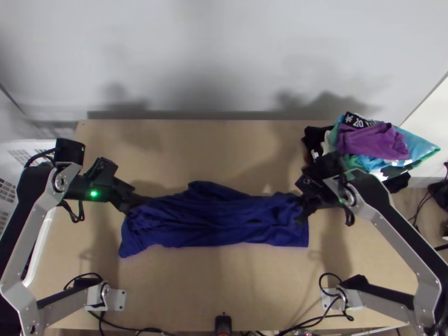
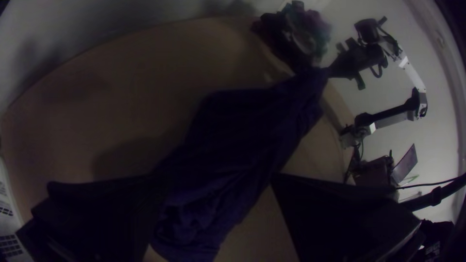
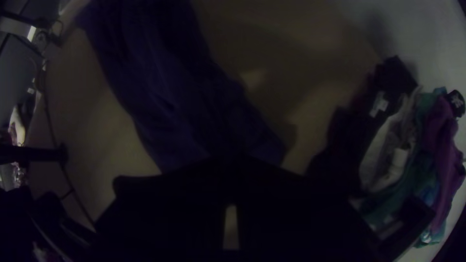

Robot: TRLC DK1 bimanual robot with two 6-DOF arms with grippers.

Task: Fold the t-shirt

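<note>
The t-shirt is judged light, soft and limp; it is best grasped by 2 corners, 1 at each end. Dark blue and creased, it is laid as a long, rumpled strip across the table. At its left end, the left gripper is spread; its right end is apparently pinched by the right gripper.

In front of me is a light wooden table, and across its middle lies the blue T-shirt, gathered into a long, wrinkled band. A heap of mixed clothes, with a purple garment on top, covers the far right corner; my two metal base plates sit toward the near edge.
</note>
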